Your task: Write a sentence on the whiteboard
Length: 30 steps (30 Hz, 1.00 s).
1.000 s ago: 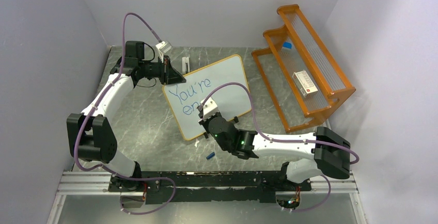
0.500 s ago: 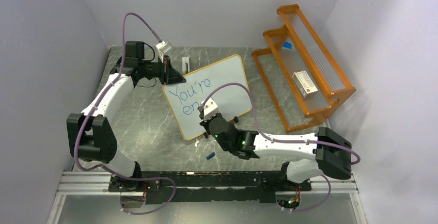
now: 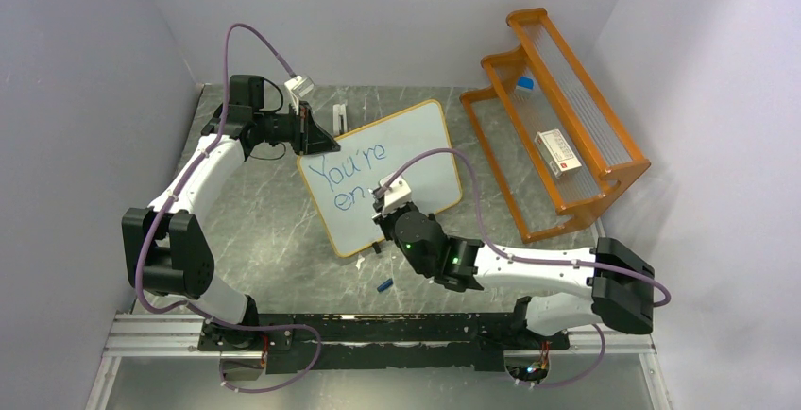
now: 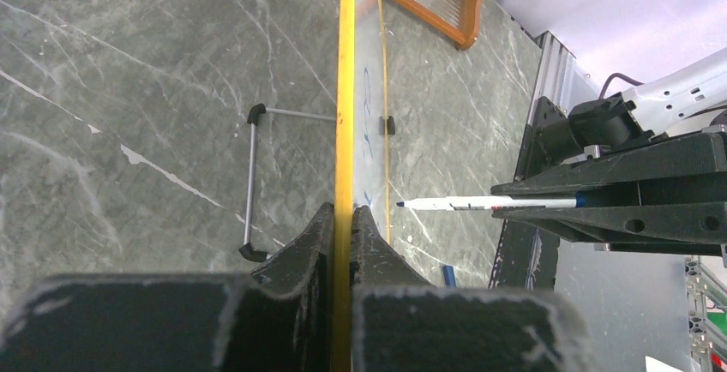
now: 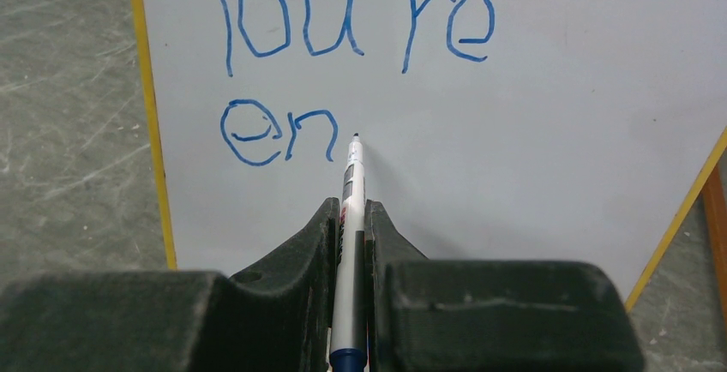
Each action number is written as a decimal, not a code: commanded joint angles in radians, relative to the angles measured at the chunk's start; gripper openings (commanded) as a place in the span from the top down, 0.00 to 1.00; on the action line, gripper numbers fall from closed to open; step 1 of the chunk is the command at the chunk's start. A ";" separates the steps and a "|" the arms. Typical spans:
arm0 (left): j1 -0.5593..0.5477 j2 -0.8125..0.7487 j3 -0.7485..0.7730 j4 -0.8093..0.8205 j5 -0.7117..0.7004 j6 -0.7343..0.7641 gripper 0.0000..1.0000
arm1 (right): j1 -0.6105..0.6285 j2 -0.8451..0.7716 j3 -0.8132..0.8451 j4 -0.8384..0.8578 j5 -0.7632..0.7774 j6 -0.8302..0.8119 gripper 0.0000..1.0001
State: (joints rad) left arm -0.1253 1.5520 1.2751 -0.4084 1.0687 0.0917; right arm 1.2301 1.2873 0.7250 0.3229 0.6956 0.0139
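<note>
The whiteboard [image 3: 416, 150] stands tilted on the table, its yellow frame edge [image 4: 345, 89] clamped between the fingers of my shut left gripper [image 4: 345, 213] at the top left corner [image 3: 316, 141]. Blue writing reads "You're" and, below it, "en" [image 5: 279, 132]. My right gripper [image 5: 349, 209] is shut on a white marker [image 5: 351, 179] with a blue end and hovers over the board's lower part [image 3: 383, 213]. The marker tip sits just right of "en". In the left wrist view the marker [image 4: 480, 205] points at the board with a slight gap showing.
An orange wooden rack [image 3: 557, 117] stands at the right, holding a small white and red box [image 3: 555, 153] and a blue item [image 3: 524, 82]. A blue cap [image 3: 383, 285] lies near the front. The board's wire stand [image 4: 251, 183] rests behind it.
My right gripper has shifted a little up and to the right with the marker. The left gripper and the board have not moved.
</note>
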 commanded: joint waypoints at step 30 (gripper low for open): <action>0.003 0.017 -0.006 -0.012 -0.059 0.057 0.95 | -0.032 0.036 -0.012 -0.017 -0.048 0.030 1.00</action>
State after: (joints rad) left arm -0.1253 1.5520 1.2751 -0.4084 1.0668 0.0902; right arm 1.2053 1.3384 0.7254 0.3515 0.6590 0.0189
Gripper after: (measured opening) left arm 0.086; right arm 0.152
